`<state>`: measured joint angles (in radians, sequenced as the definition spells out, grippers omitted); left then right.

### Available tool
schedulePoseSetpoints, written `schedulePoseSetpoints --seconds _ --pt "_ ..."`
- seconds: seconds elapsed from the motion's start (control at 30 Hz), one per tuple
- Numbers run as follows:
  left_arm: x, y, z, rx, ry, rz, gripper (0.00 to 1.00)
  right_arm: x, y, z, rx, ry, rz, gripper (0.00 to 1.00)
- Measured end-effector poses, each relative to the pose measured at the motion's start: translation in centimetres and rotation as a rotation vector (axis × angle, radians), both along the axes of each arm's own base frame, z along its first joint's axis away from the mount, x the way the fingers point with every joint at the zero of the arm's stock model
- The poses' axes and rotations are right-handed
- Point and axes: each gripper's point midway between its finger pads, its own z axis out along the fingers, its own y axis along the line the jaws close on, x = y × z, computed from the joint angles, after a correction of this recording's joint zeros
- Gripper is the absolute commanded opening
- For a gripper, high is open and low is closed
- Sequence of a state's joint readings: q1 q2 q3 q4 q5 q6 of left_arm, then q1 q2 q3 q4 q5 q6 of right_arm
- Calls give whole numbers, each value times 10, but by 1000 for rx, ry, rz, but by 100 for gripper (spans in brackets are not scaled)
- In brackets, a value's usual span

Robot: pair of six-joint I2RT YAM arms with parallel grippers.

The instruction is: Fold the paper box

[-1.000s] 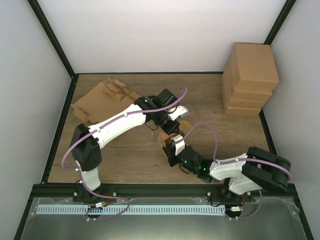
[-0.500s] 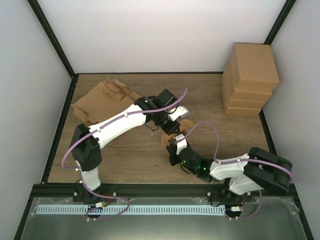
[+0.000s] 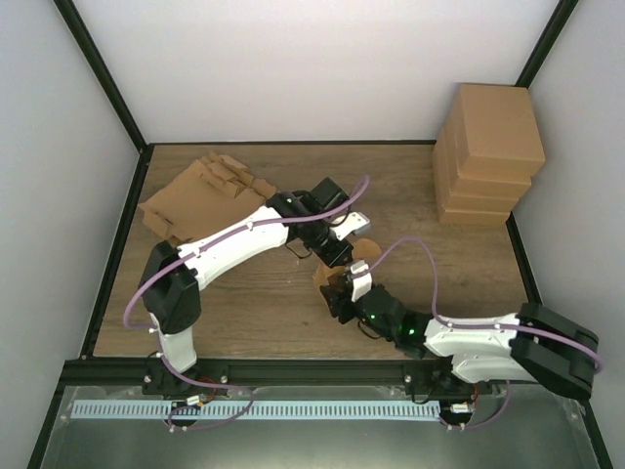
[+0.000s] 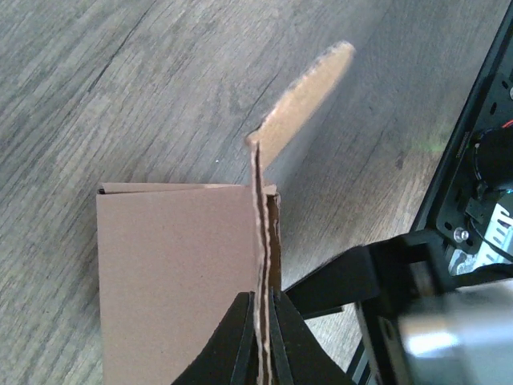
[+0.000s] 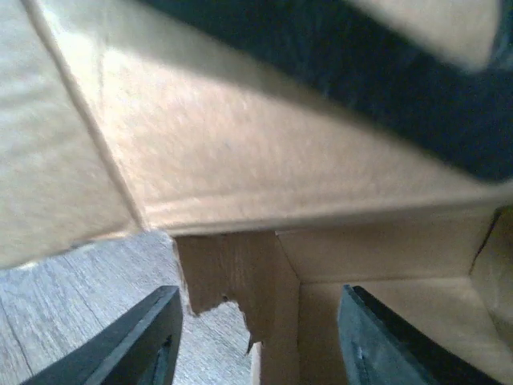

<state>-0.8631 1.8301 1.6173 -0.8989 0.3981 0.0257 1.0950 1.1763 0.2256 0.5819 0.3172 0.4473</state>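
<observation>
The paper box (image 4: 172,273), brown cardboard, stands half-formed in the middle of the table; in the top view the arms hide most of it. My left gripper (image 4: 263,325) is shut on the upper edge of one upright box wall, and a rounded flap (image 4: 309,92) sticks up beyond it. In the top view the left gripper (image 3: 337,247) is over the box from the far side. My right gripper (image 3: 341,292) is at the box's near side. Its fingers (image 5: 152,341) stand open around a ragged cardboard tab (image 5: 240,269) at the box's inner corner, gripping nothing.
A pile of flat cardboard blanks (image 3: 200,195) lies at the back left. A stack of finished boxes (image 3: 488,151) stands at the back right against the wall. A black frame (image 3: 117,244) borders the wooden table (image 3: 244,303).
My right gripper has gone from nearly shut to open, and has risen a little at the box. The left gripper keeps its hold and has barely moved.
</observation>
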Motion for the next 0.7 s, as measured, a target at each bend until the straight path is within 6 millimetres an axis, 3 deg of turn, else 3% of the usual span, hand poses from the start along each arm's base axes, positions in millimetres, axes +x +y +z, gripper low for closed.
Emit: schedulePoseSetpoints --seconds 0.17,0.33,0.57,0.7 --pt "-1 0 -4 5 5 -2 5 -7 -10 17 22 -28 17 61" --pt "0 -1 -9 13 12 -1 5 -11 -29 35 42 -38 -1 51" --pt "-1 0 -10 14 12 -2 5 22 -94 49 50 16 -207 47" --pt "-2 0 -13 18 16 -2 5 36 -115 54 44 53 -275 40"
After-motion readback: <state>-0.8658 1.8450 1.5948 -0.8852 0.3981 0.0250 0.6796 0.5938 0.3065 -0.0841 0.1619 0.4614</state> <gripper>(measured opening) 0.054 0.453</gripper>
